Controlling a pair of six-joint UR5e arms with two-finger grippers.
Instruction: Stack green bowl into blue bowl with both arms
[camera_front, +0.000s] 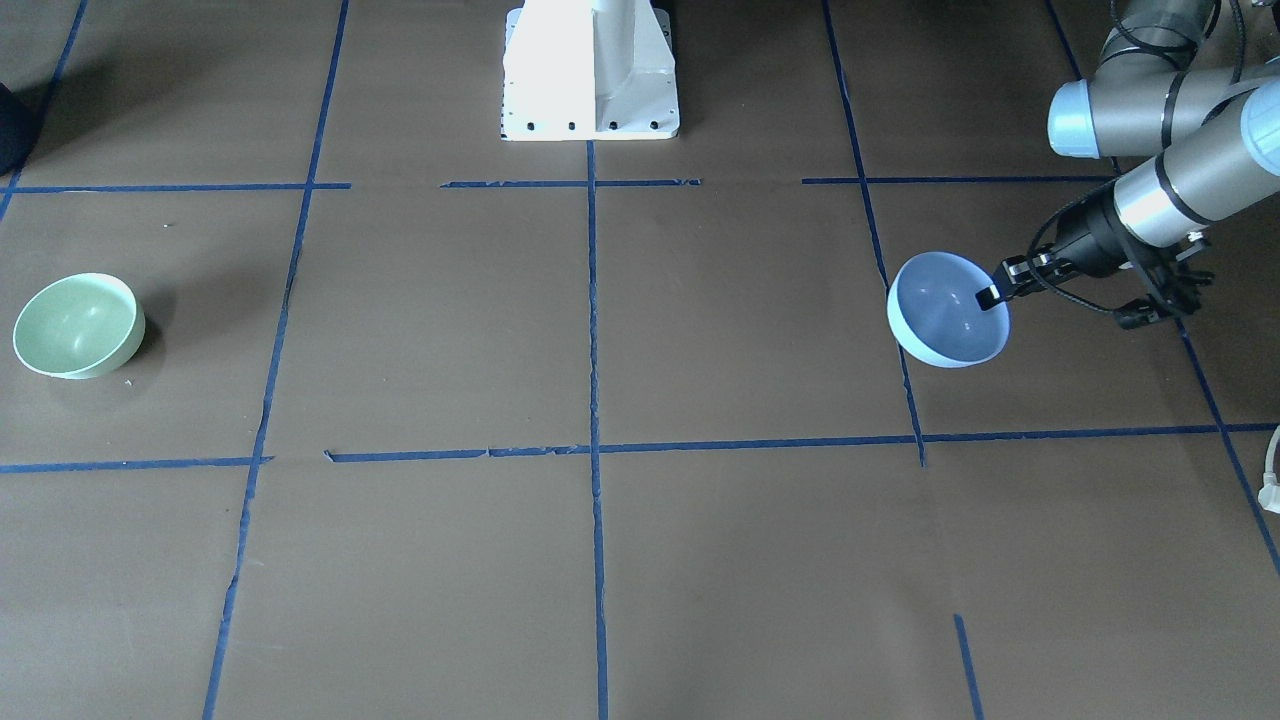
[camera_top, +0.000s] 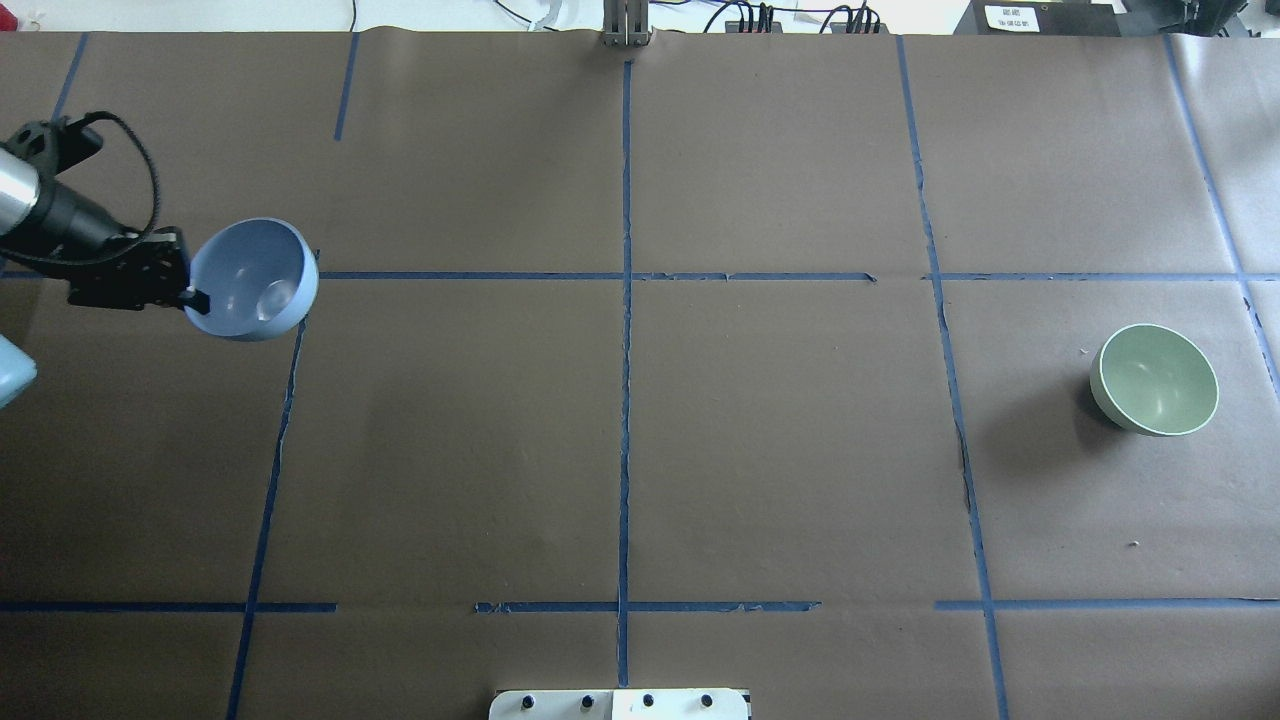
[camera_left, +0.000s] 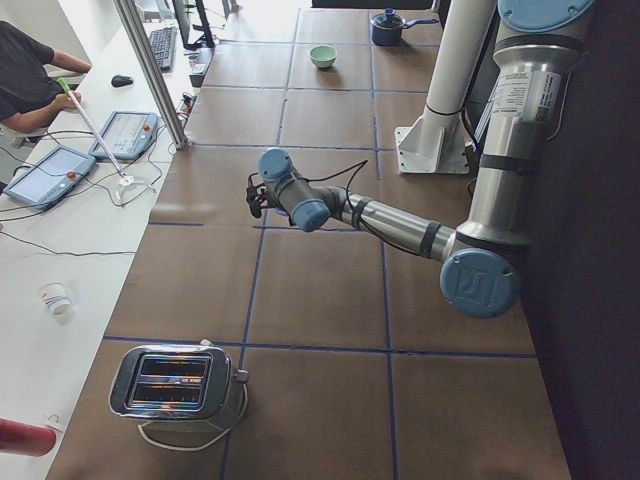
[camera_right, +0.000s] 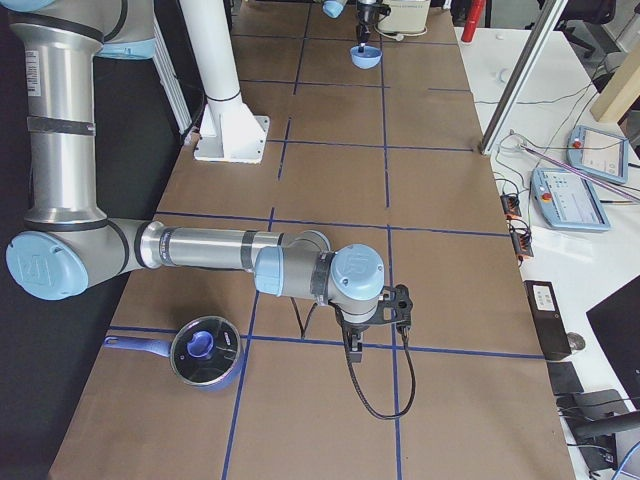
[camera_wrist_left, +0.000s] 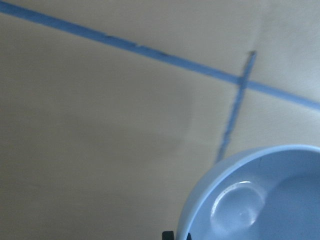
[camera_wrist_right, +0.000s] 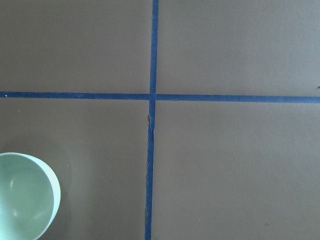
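My left gripper (camera_front: 992, 293) is clamped on the blue bowl (camera_front: 940, 320) rim, bowl tilted.
Level it before setting down; right gripper (camera_right: 360, 338) jaws: open.

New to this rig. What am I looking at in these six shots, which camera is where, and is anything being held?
It is a robot with two arms on a white pedestal, working over a brown table marked with blue tape. Two pictures look down on the table: one from across it, one from behind the robot. Two look along it, one from each end. Two come from cameras on the wrists. The left hand pinches the rim of the blue bowl and holds it tilted. The green bowl sits alone at the other end; the right wrist camera sees its edge. The right hand shows only in one end view, wide open. A toaster and a pot stand at the ends.
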